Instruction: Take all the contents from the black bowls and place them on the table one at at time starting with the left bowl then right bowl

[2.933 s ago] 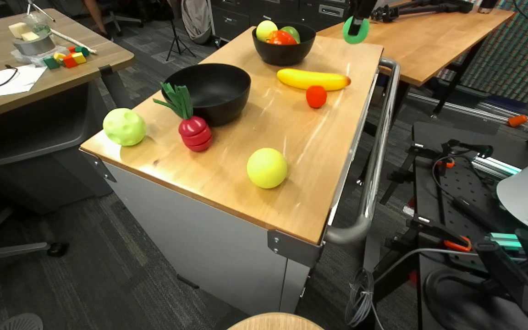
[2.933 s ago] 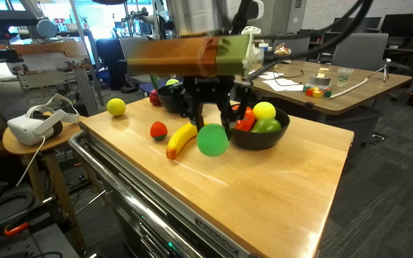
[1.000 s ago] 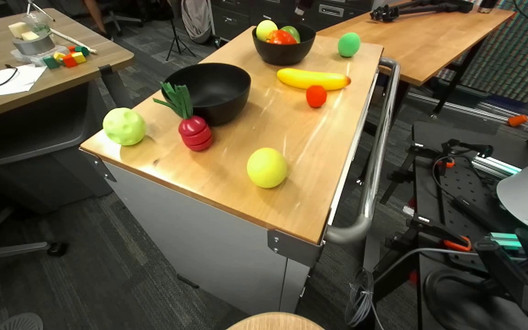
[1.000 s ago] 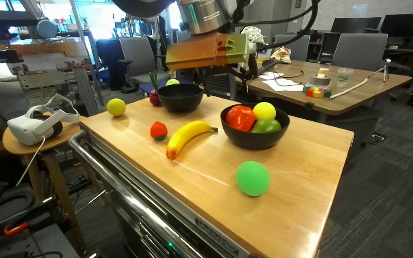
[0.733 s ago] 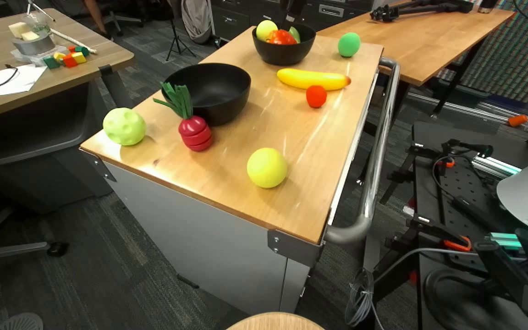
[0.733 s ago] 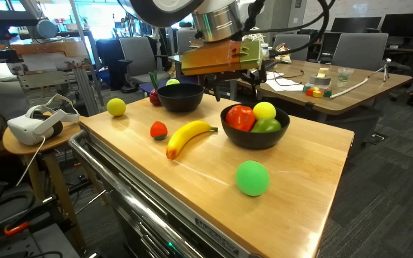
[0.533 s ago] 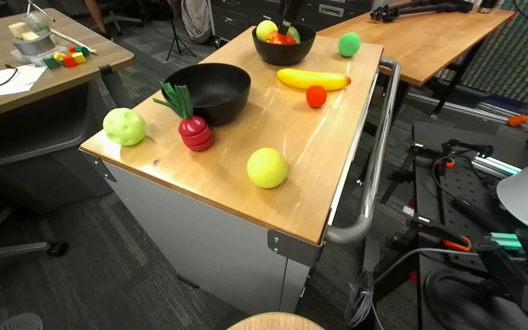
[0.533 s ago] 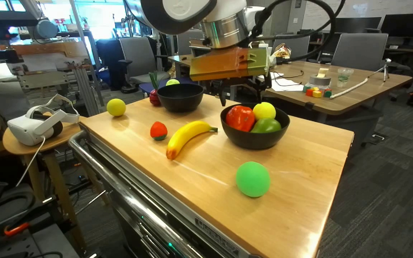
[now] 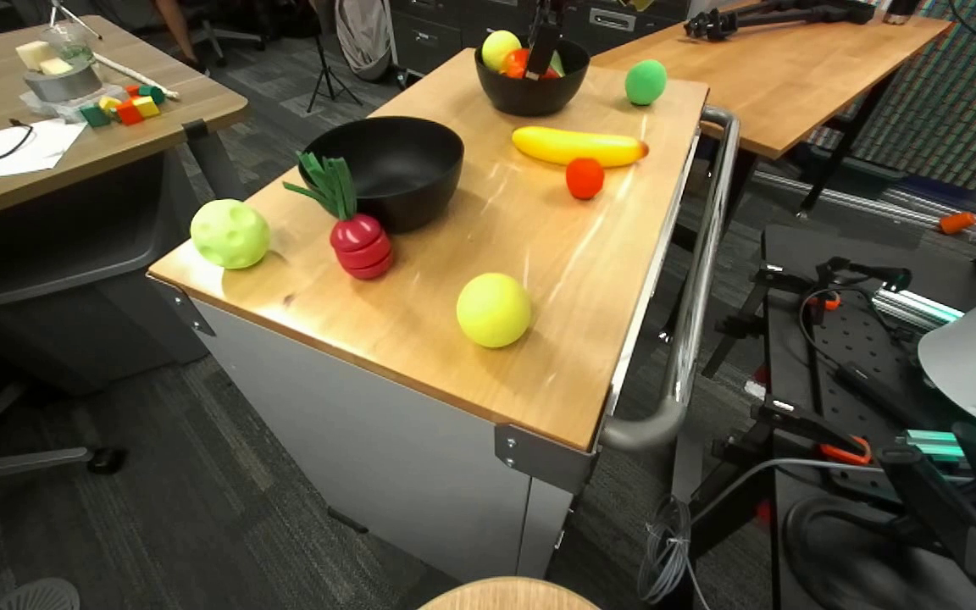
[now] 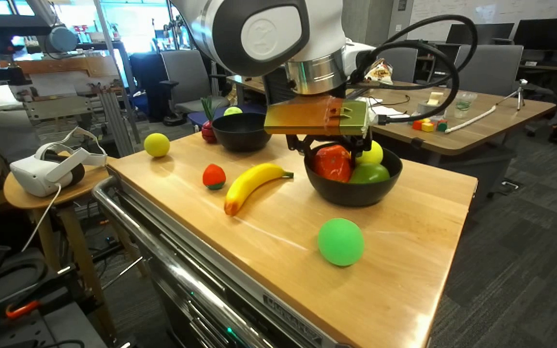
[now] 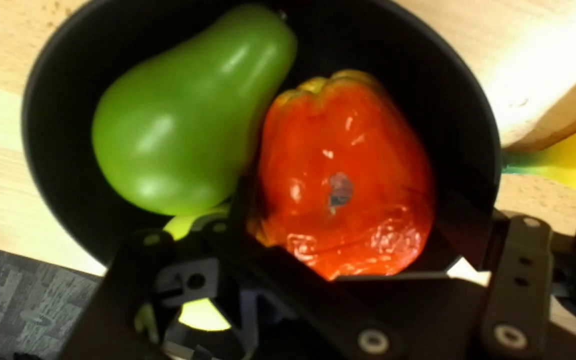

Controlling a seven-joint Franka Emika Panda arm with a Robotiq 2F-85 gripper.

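The red pepper (image 11: 358, 150) sits in a black bowl (image 10: 346, 195), beside a green pear (image 11: 183, 120) and a yellow ball (image 9: 501, 49). It is orange-red and glossy, with a grey worn patch, a yellowish stem end and wrinkled skin toward the opposite end. In the wrist view the stem end points to about twelve o'clock and the long axis runs twelve to six; the pear lies at ten o'clock from it, narrow end toward one. The gripper (image 10: 332, 155) straddles the pepper, one jaw on each side; I cannot tell whether they squeeze it.

Around this bowl, in an exterior view, a banana (image 10: 254, 182) lies at nine o'clock, a small red fruit (image 10: 214, 175) past it, a green ball (image 10: 341, 241) at six and a second bowl (image 10: 242, 140) near ten. Around the second bowl, in an exterior view, a radish (image 9: 361, 241) is just beside it at seven, a pale dimpled ball (image 9: 230, 235) at eight and another yellow ball (image 9: 494, 310) at five.

The table (image 10: 380, 299) under them is light wood, streaked with reflections, on a grey cabinet (image 9: 369, 415) with a metal rail (image 9: 702, 263). Beyond are dark carpet (image 9: 225, 474), a desk (image 9: 200, 97) with paper (image 9: 13, 152) and coloured blocks (image 9: 126, 112), a stool (image 10: 90, 181) bearing a white headset (image 10: 49, 171), and grey chairs (image 10: 484, 72).
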